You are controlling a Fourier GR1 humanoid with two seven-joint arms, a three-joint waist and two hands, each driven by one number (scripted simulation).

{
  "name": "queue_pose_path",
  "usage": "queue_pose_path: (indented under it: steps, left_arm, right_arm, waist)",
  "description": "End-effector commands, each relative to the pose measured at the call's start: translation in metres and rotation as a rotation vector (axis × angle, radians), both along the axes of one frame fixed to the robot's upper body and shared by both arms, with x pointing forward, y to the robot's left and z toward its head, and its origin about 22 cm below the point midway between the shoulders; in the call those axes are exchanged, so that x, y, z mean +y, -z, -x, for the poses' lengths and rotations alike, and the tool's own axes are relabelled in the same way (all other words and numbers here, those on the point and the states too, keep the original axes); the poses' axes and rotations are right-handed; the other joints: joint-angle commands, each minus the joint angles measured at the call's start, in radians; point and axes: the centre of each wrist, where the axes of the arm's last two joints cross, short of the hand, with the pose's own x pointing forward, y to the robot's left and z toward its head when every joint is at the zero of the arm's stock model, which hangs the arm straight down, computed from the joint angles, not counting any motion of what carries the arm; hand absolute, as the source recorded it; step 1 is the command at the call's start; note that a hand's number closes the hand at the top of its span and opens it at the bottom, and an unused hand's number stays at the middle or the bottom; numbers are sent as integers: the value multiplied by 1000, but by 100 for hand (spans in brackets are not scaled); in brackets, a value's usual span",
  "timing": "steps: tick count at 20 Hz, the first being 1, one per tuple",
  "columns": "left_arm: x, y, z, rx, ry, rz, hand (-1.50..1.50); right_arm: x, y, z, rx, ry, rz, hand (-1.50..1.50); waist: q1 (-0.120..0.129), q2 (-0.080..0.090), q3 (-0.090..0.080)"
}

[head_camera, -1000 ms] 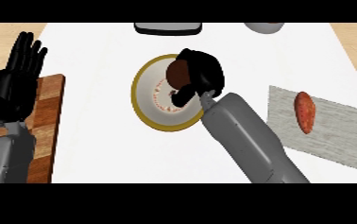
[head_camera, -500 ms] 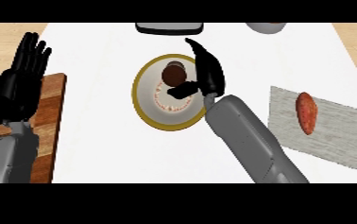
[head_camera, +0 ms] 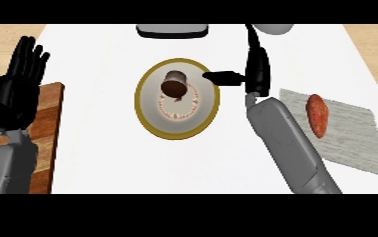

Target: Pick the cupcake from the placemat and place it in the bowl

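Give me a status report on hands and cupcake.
Right hand open, beside the yellow-rimmed bowl. Left hand open, resting at left edge. Brown cupcake lies in bowl. Nothing in the way.

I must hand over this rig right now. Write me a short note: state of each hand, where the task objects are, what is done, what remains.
Right hand: open, fingers straight, holding nothing, beside the bowl's right rim with its thumb pointing toward the bowl.
Left hand: open, fingers up, resting at the left edge above the wooden board.
Cupcake: lies inside the bowl, in its upper part, free of either hand.
Placemat: at the right; only an orange sweet potato lies on it.
Done: cupcake is in the bowl.
Left: likely only to draw the right arm back.
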Motion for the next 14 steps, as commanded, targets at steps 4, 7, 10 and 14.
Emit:
queue_pose_path:
  steps: [4, 7, 10, 14]
  left_arm:
    - [4, 5, 10, 2, -19, -12, 0]
    - [1, -7, 14, -1, -17, 4, 0]
    - [7, 5, 8, -13, -13, 4, 0]
    - [11, -3, 8, -7, -7, 3, 0]
  right_arm:
    - [-90, -2, 11, -67, 75, -118, -150]
    - [-145, 26, 41, -79, 73, -120, -150]
    - [-182, 24, 53, -91, 53, -144, -150]
    - [-234, 30, 68, -92, 40, -167, -150]
  waist:
    - [-5, -1, 0]
    - [-7, -2, 1]
    - [-9, -1, 0]
    - [-4, 0, 0]
